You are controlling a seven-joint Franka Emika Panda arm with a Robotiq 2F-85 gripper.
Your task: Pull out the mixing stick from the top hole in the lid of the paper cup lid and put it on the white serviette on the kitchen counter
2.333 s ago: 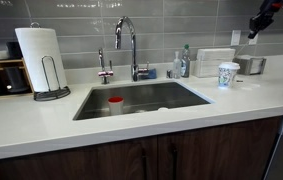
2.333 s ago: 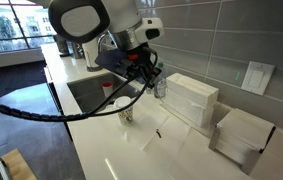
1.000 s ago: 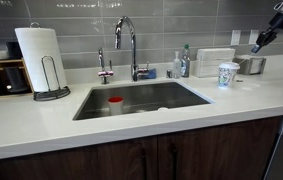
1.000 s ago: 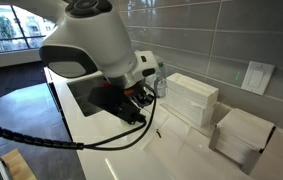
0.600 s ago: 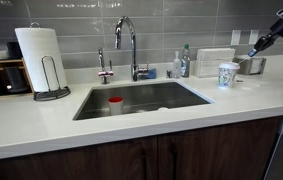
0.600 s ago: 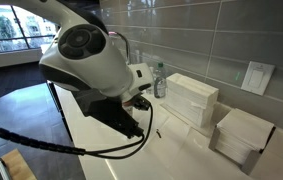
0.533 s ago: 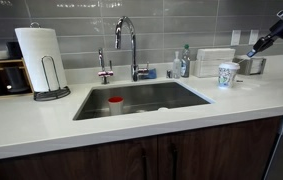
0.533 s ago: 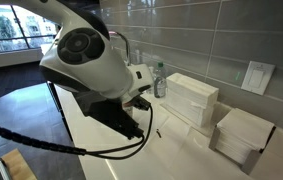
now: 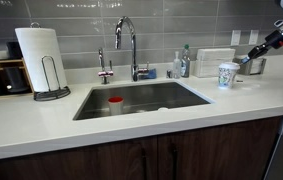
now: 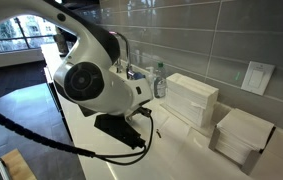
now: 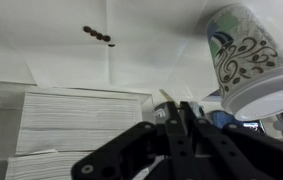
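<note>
The paper cup [image 9: 227, 75], white with a blue-green pattern and a white lid [image 9: 228, 65], stands on the white kitchen counter [image 9: 131, 125] right of the sink. My gripper [image 9: 245, 59] reaches in from the upper right, just beside the cup's top. In the wrist view the fingers [image 11: 175, 112] are pressed together on a thin tan mixing stick [image 11: 165, 97], with the cup [image 11: 243, 55] and its lid [image 11: 269, 100] close at the right. A flat white serviette [image 11: 71, 60] with brown specks lies on the counter beyond. In an exterior view the arm [image 10: 91, 85] hides the cup.
A steel sink [image 9: 86, 106] holds a red-topped container [image 9: 115, 102]. A faucet [image 9: 132, 45], bottles [image 9: 182, 63], a paper towel roll [image 9: 41, 60] and a metal napkin holder [image 9: 253, 65] line the back. Stacks of white napkins [image 10: 191, 98] [image 10: 243, 135] stand by the wall.
My gripper has come down from the upper right to the cup's top. In the other exterior view the arm has swung across and now covers the cup.
</note>
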